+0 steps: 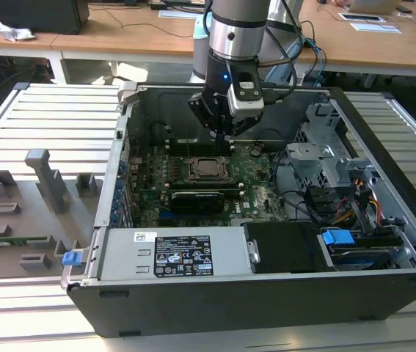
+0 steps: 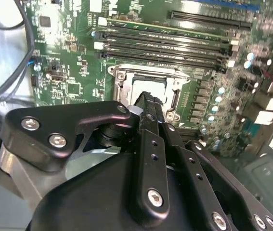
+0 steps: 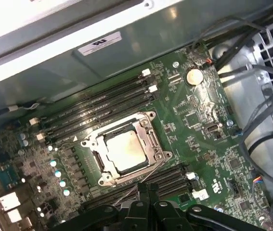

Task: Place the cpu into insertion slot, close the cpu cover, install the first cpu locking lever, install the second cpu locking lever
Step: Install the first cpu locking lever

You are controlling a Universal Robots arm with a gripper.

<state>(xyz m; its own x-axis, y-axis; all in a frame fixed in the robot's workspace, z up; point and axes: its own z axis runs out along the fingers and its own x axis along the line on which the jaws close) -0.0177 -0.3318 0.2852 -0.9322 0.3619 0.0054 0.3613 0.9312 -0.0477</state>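
The cpu (image 3: 126,151) is seen lying flat in the insertion slot (image 3: 99,160) on the green circuit board (image 3: 201,113), its dull metal top turned upward. The cpu cover (image 3: 122,127) is laid down over it, so that the chip is framed by the cover's square window. The first two steps are therefore judged done, and the work is judged to stand at the locking levers. Whether either lever is already latched cannot be told from these views. The gripper (image 3: 144,188) is held above the board just beside the socket, over some of the long memory slots (image 3: 102,98), touching nothing. Its fingers (image 2: 148,103) are drawn together and nothing is gripped between them. A lever step is judged to call for a narrow tip set against a thin wire arm, pressed down and tucked under its catch without slipping onto the cover. Being square, the chip has no long axis, and its edges are aligned with the socket rim and run parallel to the memory slots.
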